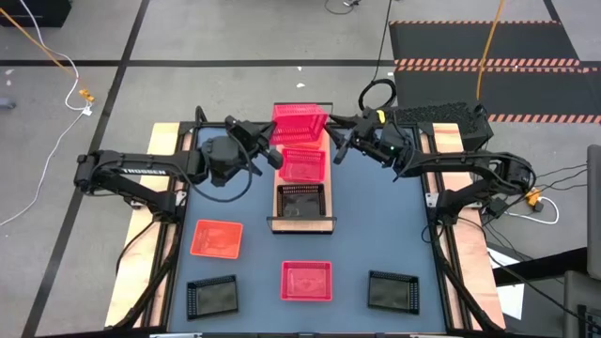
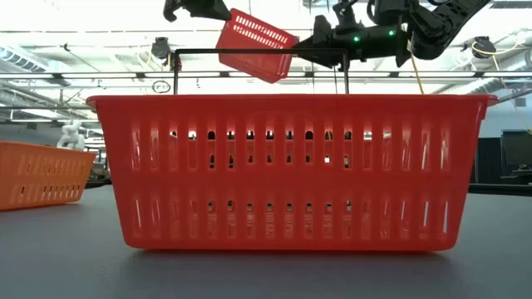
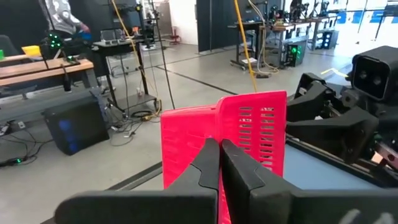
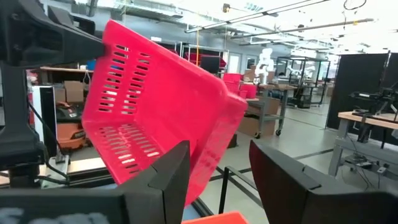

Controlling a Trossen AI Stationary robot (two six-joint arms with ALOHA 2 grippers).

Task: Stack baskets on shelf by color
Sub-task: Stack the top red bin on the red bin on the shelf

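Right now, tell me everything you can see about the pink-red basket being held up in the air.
The lifted basket is pink-red plastic with slotted sides, rectangular and shallow. It hangs tilted above the far end of the shelf. The left gripper is shut on its rim. The right gripper is open beside it, and looks not to be touching.

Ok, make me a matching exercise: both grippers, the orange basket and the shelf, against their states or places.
1 left gripper
2 right gripper
3 orange basket
4 shelf

A open, beside the raised basket
B bears a black basket at one end
C on the table, left side
D shut on the raised basket

Pairs: 1-D, 2-A, 3-C, 4-B
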